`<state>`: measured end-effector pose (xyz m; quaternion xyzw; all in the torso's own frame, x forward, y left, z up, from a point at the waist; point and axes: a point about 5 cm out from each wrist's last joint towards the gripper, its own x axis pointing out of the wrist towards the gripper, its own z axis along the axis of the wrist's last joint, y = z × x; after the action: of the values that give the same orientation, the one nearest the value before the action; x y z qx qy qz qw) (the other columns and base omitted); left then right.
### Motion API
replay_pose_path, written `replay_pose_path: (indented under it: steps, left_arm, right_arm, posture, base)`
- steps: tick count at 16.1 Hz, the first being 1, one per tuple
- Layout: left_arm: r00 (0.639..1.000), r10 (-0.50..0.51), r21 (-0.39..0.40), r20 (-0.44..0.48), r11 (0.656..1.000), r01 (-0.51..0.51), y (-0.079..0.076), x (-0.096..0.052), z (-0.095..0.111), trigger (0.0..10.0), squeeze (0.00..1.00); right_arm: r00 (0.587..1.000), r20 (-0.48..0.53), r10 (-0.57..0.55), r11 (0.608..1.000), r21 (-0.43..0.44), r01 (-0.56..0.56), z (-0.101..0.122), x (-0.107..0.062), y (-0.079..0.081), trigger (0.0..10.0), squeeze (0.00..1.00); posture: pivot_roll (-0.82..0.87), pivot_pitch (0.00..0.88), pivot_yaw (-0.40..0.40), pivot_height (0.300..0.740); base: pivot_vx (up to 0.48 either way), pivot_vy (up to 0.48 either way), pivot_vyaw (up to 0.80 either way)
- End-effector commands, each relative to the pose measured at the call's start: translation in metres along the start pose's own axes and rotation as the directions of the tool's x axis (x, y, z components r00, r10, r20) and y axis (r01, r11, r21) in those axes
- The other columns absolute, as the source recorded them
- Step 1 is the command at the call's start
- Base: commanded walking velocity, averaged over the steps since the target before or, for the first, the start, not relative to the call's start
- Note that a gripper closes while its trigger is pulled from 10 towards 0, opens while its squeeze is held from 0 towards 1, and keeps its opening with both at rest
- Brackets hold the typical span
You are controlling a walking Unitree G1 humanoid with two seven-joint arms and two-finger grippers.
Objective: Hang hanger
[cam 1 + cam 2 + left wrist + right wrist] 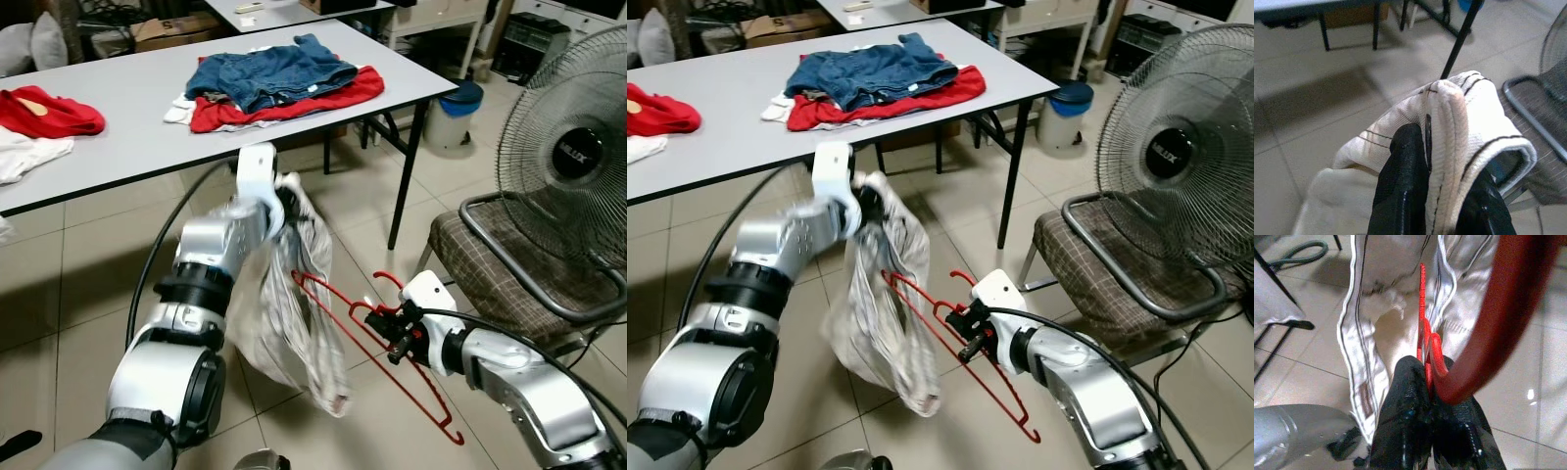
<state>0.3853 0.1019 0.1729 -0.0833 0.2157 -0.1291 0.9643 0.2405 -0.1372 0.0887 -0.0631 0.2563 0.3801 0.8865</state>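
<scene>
My left gripper [284,213] is shut on the top of a white garment with thin dark stripes [294,313], which hangs down above the tiled floor in front of the table. In the left wrist view the cloth [1459,122] is pinched between the black fingers [1403,181]. My right gripper [392,338] is shut on a red hanger [343,318] near its hook. One end of the hanger reaches into the garment and the other slants down toward the floor. The right wrist view shows the red hanger [1426,352] clamped between the fingers [1400,431], pointing into the white garment [1381,293].
A grey table [137,127] behind holds a heap of blue jeans and red clothing [279,83] and more red and white clothes [44,117] at the left. A checked chair [509,274] and a standing fan [573,162] are on the right. A bin [456,113] stands beyond the table.
</scene>
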Motion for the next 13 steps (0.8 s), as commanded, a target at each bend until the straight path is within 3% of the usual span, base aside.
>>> replay_pose_path:
  steps: [1, 4, 7, 9, 10, 11, 12, 13]
  left_arm:
    - [0.996, -0.060, -0.013, 0.071, 0.998, 0.061, -0.014, -0.006, 0.025, 0.0, 0.00]
    - [0.992, -0.105, 0.025, 0.076, 0.994, 0.104, -0.025, -0.011, 0.032, 0.0, 0.00]
    - [0.993, -0.092, 0.032, 0.079, 0.995, 0.090, -0.025, -0.012, 0.031, 0.0, 0.00]
    - [0.991, -0.114, 0.014, 0.072, 0.993, 0.114, -0.029, -0.013, 0.032, 0.0, 0.00]
    - [0.990, -0.119, 0.016, 0.070, 0.993, 0.118, -0.030, -0.015, 0.033, 0.0, 0.00]
    - [0.990, -0.120, 0.018, 0.070, 0.993, 0.120, -0.031, -0.015, 0.033, 0.0, 0.00]
    - [0.988, -0.140, 0.008, 0.066, 0.990, 0.140, -0.034, -0.016, 0.034, 0.0, 0.00]
    - [0.988, -0.143, 0.007, 0.064, 0.990, 0.143, -0.035, -0.016, 0.034, 0.0, 0.00]
  right_arm:
    - [0.998, 0.019, 0.053, 0.999, -0.008, -0.053, 0.003, 0.004, 0.005, 0.0, 0.00]
    - [0.995, 0.021, 0.095, 0.994, -0.049, -0.094, 0.006, 0.007, 0.011, 0.0, 0.00]
    - [0.997, 0.065, 0.029, 0.994, -0.110, -0.021, 0.019, 0.013, 0.005, 0.0, 0.00]
    - [0.992, 0.069, -0.104, 0.992, -0.059, 0.108, 0.021, 0.021, -0.008, 0.0, 0.00]
    - [0.991, 0.066, -0.113, 0.993, -0.038, 0.116, 0.021, 0.026, -0.009, 0.0, 0.00]
    - [0.991, 0.065, -0.113, 0.993, -0.030, 0.115, 0.021, 0.028, -0.008, 0.0, 0.00]
    - [0.995, 0.085, -0.054, 0.997, 0.060, 0.049, 0.022, 0.041, -0.004, 0.0, 0.00]
    - [0.996, 0.084, -0.030, 0.996, 0.082, 0.023, 0.020, 0.044, -0.002, 0.0, 0.00]
  posture:
    - [-0.09, 0.000, 0.077, 0.740]
    - [-0.09, 0.000, 0.082, 0.740]
    - [-0.08, 0.000, 0.092, 0.740]
    - [-0.08, 0.000, 0.097, 0.740]
    - [-0.08, 0.000, 0.104, 0.740]
    - [-0.08, 0.000, 0.104, 0.740]
    - [-0.07, 0.000, 0.112, 0.740]
    - [-0.07, 0.000, 0.115, 0.740]
  base:
    - [0.000, 0.000, 0.00]
    - [0.000, 0.000, 0.00]
    - [0.000, 0.000, 0.00]
    - [0.000, 0.000, 0.00]
    - [0.000, 0.000, 0.00]
    - [0.000, 0.000, 0.00]
    - [0.000, 0.000, 0.00]
    - [0.000, 0.000, 0.00]
